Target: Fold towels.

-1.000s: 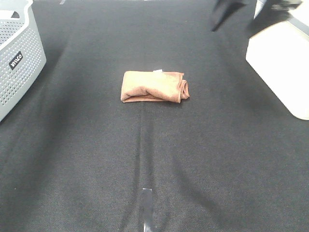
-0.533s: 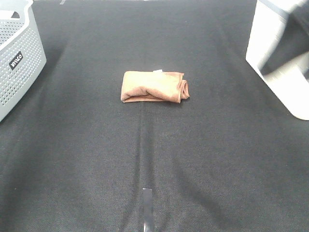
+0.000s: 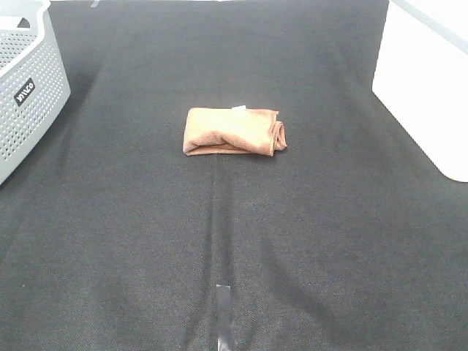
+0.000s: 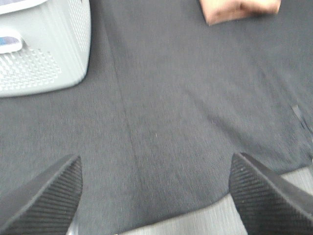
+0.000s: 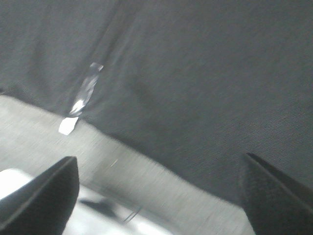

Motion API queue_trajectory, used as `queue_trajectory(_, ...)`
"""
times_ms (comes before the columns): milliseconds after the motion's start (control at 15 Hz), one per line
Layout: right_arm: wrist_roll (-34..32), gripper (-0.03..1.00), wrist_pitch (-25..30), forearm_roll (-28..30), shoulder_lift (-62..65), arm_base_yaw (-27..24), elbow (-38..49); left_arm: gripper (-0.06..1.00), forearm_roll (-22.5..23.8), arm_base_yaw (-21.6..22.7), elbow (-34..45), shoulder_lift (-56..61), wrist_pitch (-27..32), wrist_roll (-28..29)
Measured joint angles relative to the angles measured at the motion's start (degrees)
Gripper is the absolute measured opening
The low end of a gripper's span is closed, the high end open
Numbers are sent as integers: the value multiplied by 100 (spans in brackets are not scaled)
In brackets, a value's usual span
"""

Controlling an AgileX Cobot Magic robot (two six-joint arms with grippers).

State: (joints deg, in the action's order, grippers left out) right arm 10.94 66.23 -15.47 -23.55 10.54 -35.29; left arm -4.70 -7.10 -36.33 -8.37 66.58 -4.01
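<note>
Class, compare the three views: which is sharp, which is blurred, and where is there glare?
Exterior high view: sharp, evenly lit, towel crisp. Left wrist view: slightly soft, basket washed out. Right wrist view: blurred, with glare on the tape strip.

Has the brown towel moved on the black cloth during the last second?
No. The brown towel lies at the same spot in the exterior high view, equally far from the grey basket and the strip of tape, folded as before.
</note>
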Motion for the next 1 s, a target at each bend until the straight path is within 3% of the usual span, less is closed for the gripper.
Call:
queue_trajectory(133, 0, 82, -17, 390, 1049, 0, 218, 78, 0, 0, 435, 802, -29, -92)
queue_trajectory(333, 6, 82, -212, 688, 1776, 0, 487, 78, -23, 0, 602, 865, -269, -338)
queue_trajectory(533, -23, 82, -464, 745, 1851, 0, 607, 78, -17, 0, 762, 865, -561, -395)
queue_trajectory(1000, -29, 82, -476, 745, 1851, 0, 613, 78, -17, 0, 762, 865, -590, -407)
